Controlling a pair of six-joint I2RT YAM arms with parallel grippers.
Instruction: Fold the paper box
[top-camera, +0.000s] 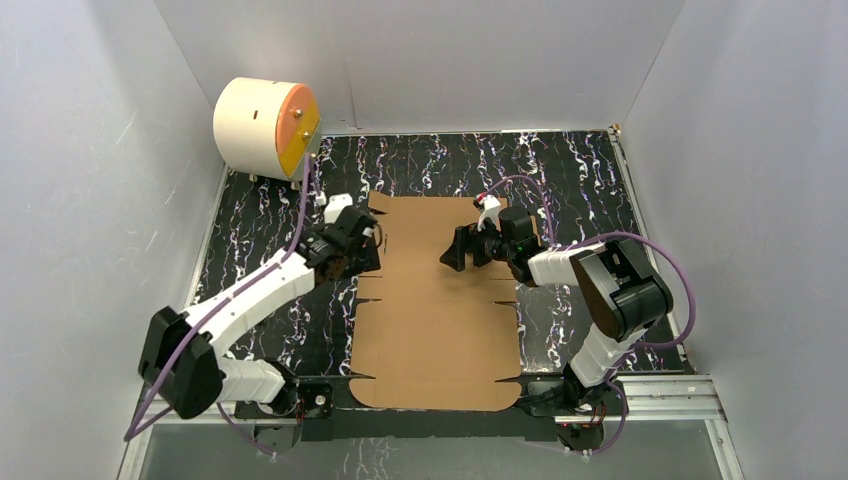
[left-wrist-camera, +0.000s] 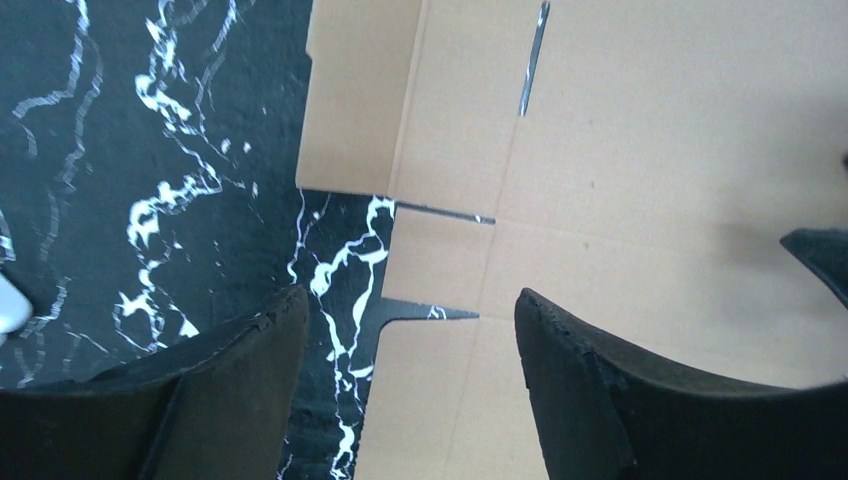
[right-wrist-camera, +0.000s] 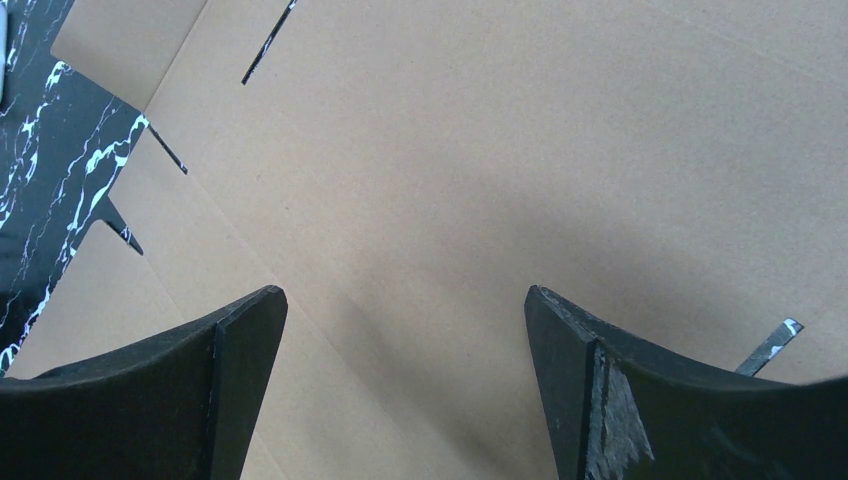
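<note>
The paper box (top-camera: 435, 310) is a flat brown die-cut cardboard sheet with flaps and slits, lying on the black marbled table. It also shows in the left wrist view (left-wrist-camera: 620, 190) and the right wrist view (right-wrist-camera: 480, 170). My left gripper (top-camera: 362, 250) is open at the sheet's upper left edge; in its wrist view the left gripper (left-wrist-camera: 405, 320) straddles the sheet's edge near a slit. My right gripper (top-camera: 462, 252) is open and empty above the upper right part of the sheet; the right gripper (right-wrist-camera: 400, 310) has only bare cardboard between its fingers.
A cream cylinder with an orange face (top-camera: 266, 127) stands at the back left corner. White walls enclose the black marbled table (top-camera: 260, 230) on three sides. A metal rail (top-camera: 660, 395) runs along the near edge.
</note>
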